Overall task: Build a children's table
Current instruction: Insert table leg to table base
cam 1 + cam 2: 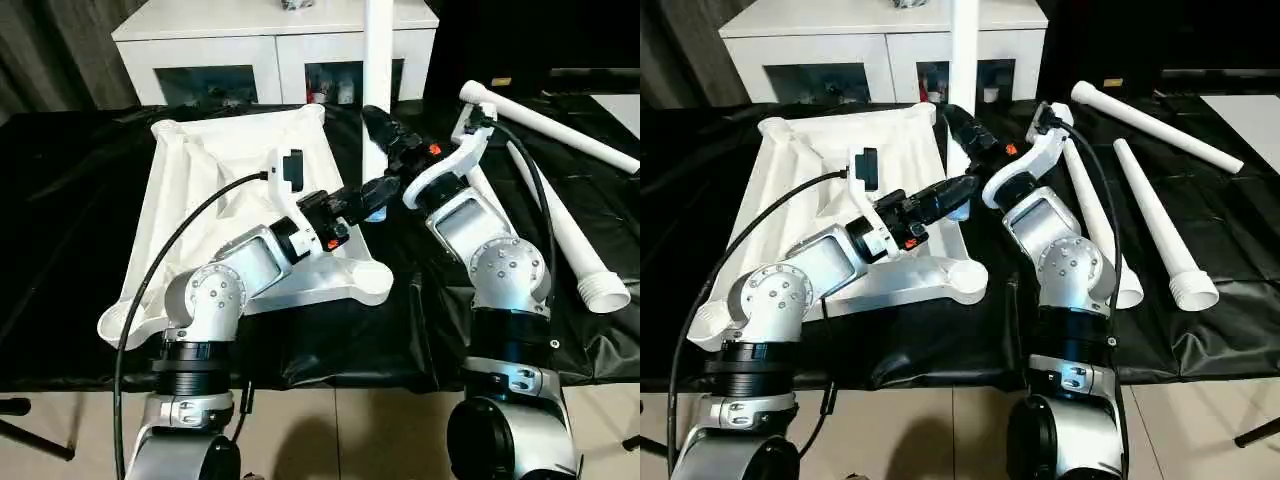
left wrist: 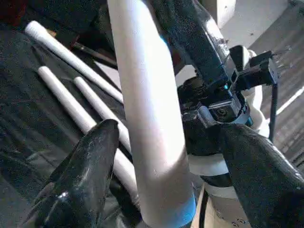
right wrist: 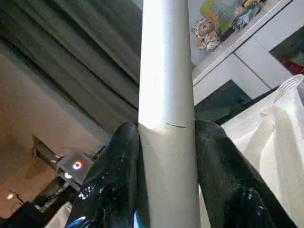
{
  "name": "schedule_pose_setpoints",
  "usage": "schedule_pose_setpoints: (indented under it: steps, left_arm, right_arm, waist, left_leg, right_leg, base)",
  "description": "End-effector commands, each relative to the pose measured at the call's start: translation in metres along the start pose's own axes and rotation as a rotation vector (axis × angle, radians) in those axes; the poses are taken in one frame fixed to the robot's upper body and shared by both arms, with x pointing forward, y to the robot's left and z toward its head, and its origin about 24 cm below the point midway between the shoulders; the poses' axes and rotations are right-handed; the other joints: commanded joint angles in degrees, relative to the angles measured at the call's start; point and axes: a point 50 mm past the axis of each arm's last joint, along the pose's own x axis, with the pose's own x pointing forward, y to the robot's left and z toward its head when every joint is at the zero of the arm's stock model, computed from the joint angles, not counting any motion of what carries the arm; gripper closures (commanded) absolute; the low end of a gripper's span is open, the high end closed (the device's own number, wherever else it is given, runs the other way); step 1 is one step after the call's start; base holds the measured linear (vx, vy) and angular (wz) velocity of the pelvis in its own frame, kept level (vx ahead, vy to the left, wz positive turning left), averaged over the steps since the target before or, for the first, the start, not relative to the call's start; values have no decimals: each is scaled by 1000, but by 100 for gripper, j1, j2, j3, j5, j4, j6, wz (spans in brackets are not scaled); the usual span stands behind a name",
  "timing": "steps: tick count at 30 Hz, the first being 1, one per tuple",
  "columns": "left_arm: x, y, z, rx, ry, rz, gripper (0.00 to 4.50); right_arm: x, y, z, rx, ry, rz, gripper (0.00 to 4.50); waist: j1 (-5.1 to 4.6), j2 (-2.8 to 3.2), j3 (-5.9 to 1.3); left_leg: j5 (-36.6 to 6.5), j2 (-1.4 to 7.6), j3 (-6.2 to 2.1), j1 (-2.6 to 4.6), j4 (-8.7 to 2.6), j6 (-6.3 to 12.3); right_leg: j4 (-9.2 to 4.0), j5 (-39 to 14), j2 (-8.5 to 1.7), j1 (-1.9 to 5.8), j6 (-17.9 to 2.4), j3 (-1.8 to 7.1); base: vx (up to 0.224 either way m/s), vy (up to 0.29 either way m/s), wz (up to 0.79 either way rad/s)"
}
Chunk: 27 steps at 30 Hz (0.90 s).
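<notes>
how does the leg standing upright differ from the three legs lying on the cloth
The upright leg stands vertical by the table top's near corner; the three loose legs lie flat on the black cloth beside it. The right hand is clamped on the upright leg and the left hand straddles it; the loose legs are untouched. All are white tapered tubes.

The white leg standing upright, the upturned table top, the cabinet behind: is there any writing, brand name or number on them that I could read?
None can be read.
Upright leg: plain white, no print.
Table top: bare ribbed plastic, no label visible.
Cabinet: small colourful items behind the glass, too small and blurred to read.
Loose legs on the black cloth: no markings visible.
</notes>
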Motion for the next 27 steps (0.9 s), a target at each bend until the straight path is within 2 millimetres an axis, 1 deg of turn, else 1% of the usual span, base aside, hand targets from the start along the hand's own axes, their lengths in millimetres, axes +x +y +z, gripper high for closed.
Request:
schedule_pose_setpoints:
  steps: [1, 2, 3, 6, 8, 9, 10, 12, 14, 17, 19, 20, 21, 22, 25, 27]
  left_arm:
    - [0, 3, -4, -12, 37, 14, 113]
    - [0, 3, -4, -12, 39, 11, 123]
    - [0, 3, -4, -13, 40, 8, 147]
    - [0, 2, -4, -21, 31, 3, 157]
    - [-1, 3, -3, -30, 24, 1, 184]
    - [-1, 4, -2, -36, 15, 5, 184]
    - [-2, 4, -2, -40, 9, 8, 196]
    - [-3, 5, -1, -42, 6, 9, 202]
    - [-4, 5, 0, -46, 1, 8, 224]
    - [-4, 5, 0, -48, -3, 6, 234]
    - [-4, 4, -1, -46, -1, 4, 253]
    - [-4, 4, -1, -43, 2, 3, 270]
    - [-4, 4, -1, -35, 7, 5, 270]
    - [-4, 4, -1, -35, 7, 5, 270]
    - [-5, 3, -1, -26, 11, 1, 295]
    - [-5, 3, -1, -26, 11, 0, 300]
  right_arm:
    - [7, 22, 5, -2, -13, 92, 313]
    - [7, 22, 6, -2, -13, 92, 313]
    - [7, 22, 6, -2, -12, 92, 313]
    - [7, 22, 6, -4, -10, 89, 313]
    - [7, 22, 6, -3, -10, 87, 313]
    - [7, 22, 6, -2, -10, 85, 313]
    - [7, 21, 7, 0, -10, 84, 313]
    - [7, 21, 7, -2, -8, 82, 313]
    - [7, 21, 7, -4, -8, 81, 313]
    - [7, 22, 8, -7, -6, 83, 313]
    - [8, 22, 7, -8, -4, 84, 314]
    - [8, 22, 7, -8, -3, 84, 315]
    - [8, 23, 6, -12, 0, 85, 315]
    - [8, 23, 6, -12, 0, 85, 315]
    - [8, 23, 5, -19, 6, 84, 315]
    - [8, 23, 5, -22, 9, 85, 315]
  waist:
    - [1, 14, -454]
    - [1, 15, -451]
    - [1, 11, -456]
    - [2, -2, -453]
    - [3, -2, -452]
    - [2, -8, -451]
    - [1, -7, -454]
    - [3, -8, -454]
    - [5, -10, -456]
    - [6, -12, -453]
    - [7, -4, -455]
    - [6, -2, -454]
    - [2, -12, -454]
    - [6, -9, -454]
    - [5, -10, -455]
    - [5, -1, -455]
  left_leg:
    - [-265, -2, 13, 61, -340, 151]
    - [-278, -4, 16, 58, -340, 146]
    - [-263, -4, 14, 59, -338, 142]
    - [-256, -7, 18, 55, -338, 142]
    - [-268, -4, 20, 56, -339, 150]
    - [-262, -6, 21, 54, -339, 151]
    - [-239, -6, 20, 53, -335, 152]
    - [-212, -10, 20, 50, -333, 160]
    - [-216, -10, 20, 52, -334, 157]
    - [-234, -7, 22, 52, -335, 171]
    - [-190, -5, 16, 51, -333, 163]
    - [-193, -10, 18, 50, -334, 157]
    - [-215, -4, 22, 58, -334, 145]
    - [-221, -6, 20, 54, -335, 140]
    - [-206, -10, 21, 50, -332, 142]
    - [-209, -11, 19, 52, -332, 134]
  right_leg:
    - [-300, 227, -155, 379, -1348, 165]
    - [-304, 221, -154, 378, -1352, 165]
    - [-299, 254, -154, 384, -1352, 166]
    - [-301, 253, -156, 387, -1350, 168]
    - [-304, 221, -158, 385, -1351, 170]
    - [-304, 206, -156, 388, -1342, 169]
    - [-299, 222, -157, 389, -1341, 170]
    - [-298, 235, -155, 389, -1339, 171]
    - [-299, 223, -154, 388, -1333, 170]
    - [-303, 195, -156, 388, -1330, 171]
    - [-302, 190, -159, 388, -1295, 169]
    - [-304, 185, -156, 387, -1296, 166]
    - [-306, 187, -153, 380, -1304, 170]
    - [-302, 187, -155, 384, -1307, 169]
    - [-298, 224, -156, 390, -1311, 172]
    - [-301, 225, -153, 388, -1299, 170]
  base:
    - [0, 0, 0]
    - [0, 0, 0]
    - [0, 0, 0]
    - [0, 0, 0]
    - [0, 0, 0]
    - [0, 0, 0]
    - [0, 0, 0]
    - [0, 0, 0]
    - [0, 0, 0]
    - [0, 0, 0]
    - [0, 0, 0]
    - [0, 0, 0]
    - [0, 0, 0]
    - [0, 0, 0]
    - [0, 0, 0]
    - [0, 0, 0]
